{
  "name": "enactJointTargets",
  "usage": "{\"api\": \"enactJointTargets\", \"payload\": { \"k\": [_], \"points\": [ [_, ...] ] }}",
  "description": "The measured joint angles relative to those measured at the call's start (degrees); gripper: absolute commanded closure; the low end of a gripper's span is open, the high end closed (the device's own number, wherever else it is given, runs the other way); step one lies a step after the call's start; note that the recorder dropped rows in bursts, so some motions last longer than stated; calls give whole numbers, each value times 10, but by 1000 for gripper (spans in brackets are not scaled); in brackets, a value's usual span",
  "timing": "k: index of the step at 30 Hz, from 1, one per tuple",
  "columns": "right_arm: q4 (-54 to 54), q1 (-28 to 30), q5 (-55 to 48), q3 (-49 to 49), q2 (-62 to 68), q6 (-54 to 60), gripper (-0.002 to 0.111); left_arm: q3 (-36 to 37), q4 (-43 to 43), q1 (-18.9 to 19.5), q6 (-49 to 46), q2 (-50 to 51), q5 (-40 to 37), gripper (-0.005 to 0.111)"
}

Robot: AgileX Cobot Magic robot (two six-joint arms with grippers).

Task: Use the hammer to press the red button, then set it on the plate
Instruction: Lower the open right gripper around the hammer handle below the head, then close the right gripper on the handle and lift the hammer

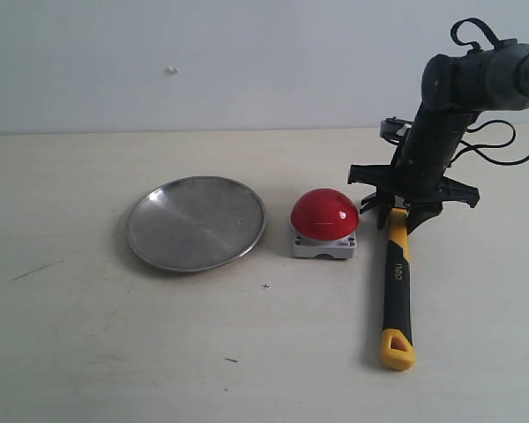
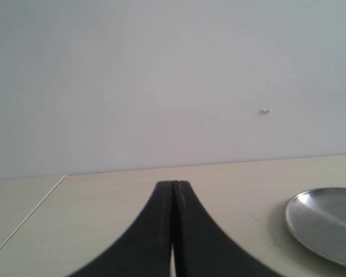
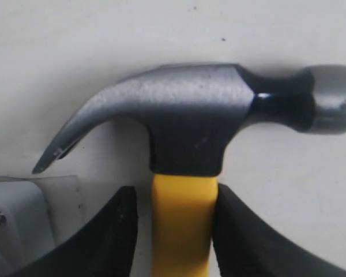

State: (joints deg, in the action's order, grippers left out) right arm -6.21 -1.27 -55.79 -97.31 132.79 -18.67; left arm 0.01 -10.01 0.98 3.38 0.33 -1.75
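- On the counter (image 1: 88,352), the hammer (image 1: 394,282) is shown lying flat just beside the red button (image 1: 324,214), on the side away from the plate (image 1: 194,222). Its yellow looped end is turned toward the near edge.
- The right claw (image 3: 174,199) is lowered over the yellow handle directly below the dark head. It is partly open: one finger (image 3: 115,236) is seen apart from the handle, the other seems to touch it, so no firm hold is judged made.
- The left claw (image 2: 173,231) is pressed fully together, with nothing held, off to the far side of the plate.
- Risk 1: with contact on one side only, the hammer may be pushed sideways as the fingers close, toward the button's grey base close by.
- Risk 2: with the handle gripped so near the head, its long free end may sag or swivel once lifted, and the aim at the dome may be spoiled.
- Risk 3: the plate is narrower than the hammer, so the hammer may tip off when set down.
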Motion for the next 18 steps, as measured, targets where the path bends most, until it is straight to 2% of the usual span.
{"api": "enactJointTargets", "payload": {
  "k": [18],
  "points": [
    [75,-1,-21,0,0,-22,67,0,0,0,0,0,0,107]
  ]
}}
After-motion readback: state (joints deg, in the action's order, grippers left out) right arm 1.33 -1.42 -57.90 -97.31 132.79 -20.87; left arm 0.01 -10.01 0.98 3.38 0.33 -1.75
